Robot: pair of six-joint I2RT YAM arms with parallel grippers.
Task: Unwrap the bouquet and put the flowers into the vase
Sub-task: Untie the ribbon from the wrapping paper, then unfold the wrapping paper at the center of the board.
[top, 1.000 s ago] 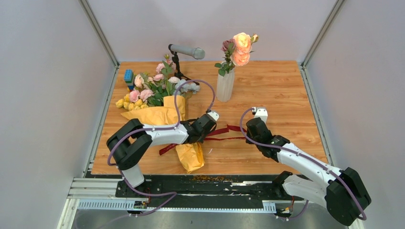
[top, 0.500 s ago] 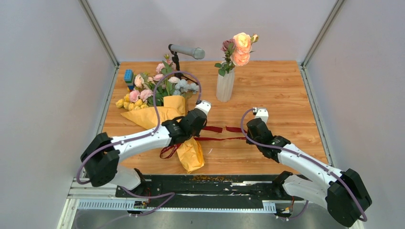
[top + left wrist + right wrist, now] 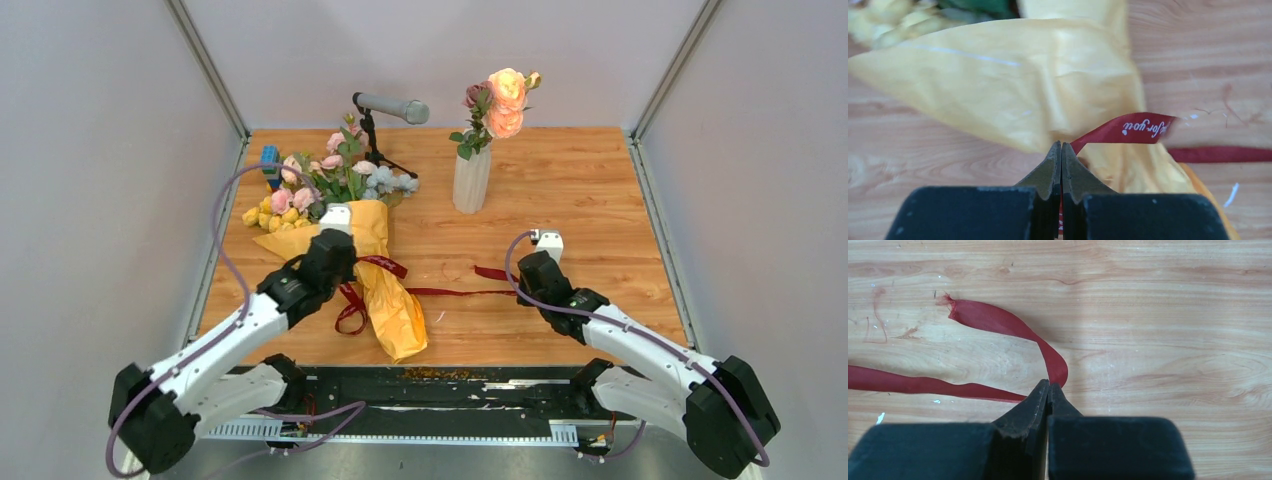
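The left arm has swung back from mid-table to the left side of the bouquet [image 3: 378, 275]. Its left gripper [image 3: 1061, 145] is clamped tight on the dark red ribbon [image 3: 1140, 127], and a printed end curls out from its tips across the orange-yellow paper [image 3: 1048, 90]. A second ago that arm lay across the bundle, its wrist near the ribbon's middle. A red loop is now beside the wrapper, on its left. The right arm has barely shifted, and the right gripper [image 3: 1049, 382] stays pinched on the ribbon's other stretch, whose frayed tip lies flat on the wooden table [image 3: 590, 190].

The bouquet still lies wrapped on the table's left half, with its flowers [image 3: 320, 185] fanned toward the back-left corner. The vase [image 3: 471, 180] stands upright at centre-back, well apart, with peach blooms already in it.

From overhead, both sets of fingertips are hidden under the wrists. A small blue object behind the blooms is partly covered. The left wrist view blurs the yellow roses at its top edge and crops the paper there. Whether the ribbon is still knotted around the bundle cannot be made out.
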